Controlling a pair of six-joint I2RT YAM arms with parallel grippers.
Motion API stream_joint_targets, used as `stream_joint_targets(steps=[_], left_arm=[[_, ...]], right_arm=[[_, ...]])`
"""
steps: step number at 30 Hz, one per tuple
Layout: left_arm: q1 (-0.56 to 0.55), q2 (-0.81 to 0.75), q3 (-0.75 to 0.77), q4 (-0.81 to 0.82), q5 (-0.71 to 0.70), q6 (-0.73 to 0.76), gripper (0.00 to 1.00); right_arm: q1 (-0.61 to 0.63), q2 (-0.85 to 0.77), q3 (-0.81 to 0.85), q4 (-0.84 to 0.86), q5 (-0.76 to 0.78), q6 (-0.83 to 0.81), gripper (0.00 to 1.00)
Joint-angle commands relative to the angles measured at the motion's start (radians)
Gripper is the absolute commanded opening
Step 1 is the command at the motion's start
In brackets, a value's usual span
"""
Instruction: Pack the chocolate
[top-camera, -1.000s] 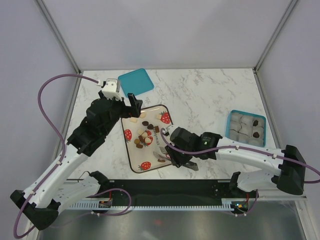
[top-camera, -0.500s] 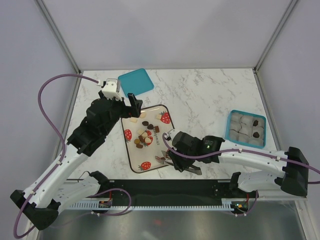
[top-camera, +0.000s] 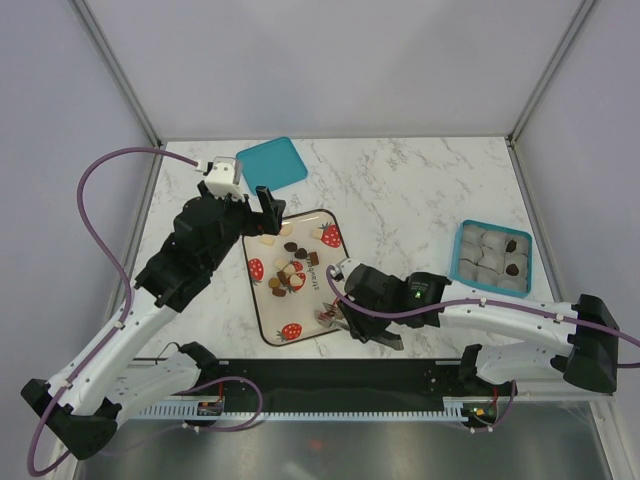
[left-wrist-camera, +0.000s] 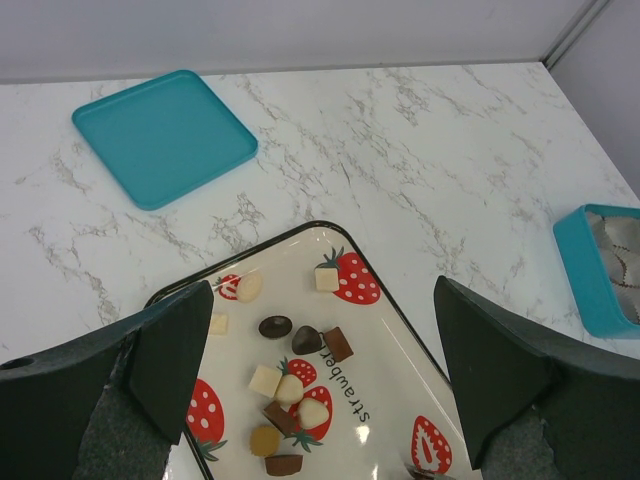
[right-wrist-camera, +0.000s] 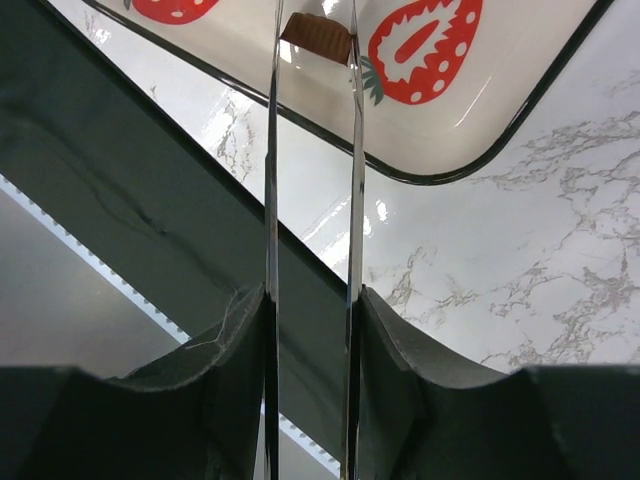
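Note:
Several small chocolate pieces (top-camera: 292, 268), dark brown, tan and cream, lie on a strawberry-print tray (top-camera: 268, 322), also in the left wrist view (left-wrist-camera: 290, 390). My right gripper (top-camera: 362, 326) is shut on metal tongs (right-wrist-camera: 352, 180). The tong tips pinch a brown chocolate (right-wrist-camera: 318, 35) at the tray's near right corner (right-wrist-camera: 480, 130). My left gripper (top-camera: 265, 205) is open and empty, hovering over the tray's far left side (left-wrist-camera: 322, 290). A teal box (top-camera: 468, 240) with paper cups holds two dark chocolates (top-camera: 512, 244).
A teal lid (top-camera: 271, 163) lies flat at the back left, also in the left wrist view (left-wrist-camera: 165, 135). The teal box stands at the right edge (left-wrist-camera: 585, 270). A black rail (right-wrist-camera: 120, 170) runs along the table's near edge, close in front of the tongs.
My right arm has shifted toward the tray's near right corner, and the tongs now sit on a brown piece there. The left arm has not moved.

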Motion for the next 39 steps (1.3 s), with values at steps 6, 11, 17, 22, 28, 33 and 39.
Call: stream_joint_targets(steps=[6,11,17,22,28,33,39], left_arm=[[-0.004,-0.014,0.010,0.007,-0.029,0.036,1.00],[-0.004,-0.017,0.010,0.008,-0.032,0.036,1.00],[-0.001,-0.017,0.008,0.008,-0.014,0.022,1.00],[-0.003,-0.012,0.005,0.008,0.022,0.003,1.00],[-0.004,-0.008,0.010,0.004,0.117,-0.042,1.00],[-0.004,0.001,0.054,-0.033,0.256,-0.067,1.00],[-0.004,-0.028,0.067,-0.044,0.393,-0.116,1.00]], right_arm=[[0.007,0.044,0.138,-0.024,0.132,0.067,0.38],[0.002,0.094,0.198,-0.061,0.207,0.105,0.35],[-0.110,0.176,0.378,-0.216,0.426,0.222,0.34],[-0.301,0.199,0.451,-0.312,0.566,0.357,0.34],[-0.412,0.165,0.413,-0.351,0.589,0.446,0.34],[-0.467,0.029,0.320,-0.403,0.597,0.428,0.34],[-0.645,-0.128,0.249,-0.443,0.529,0.342,0.34]])
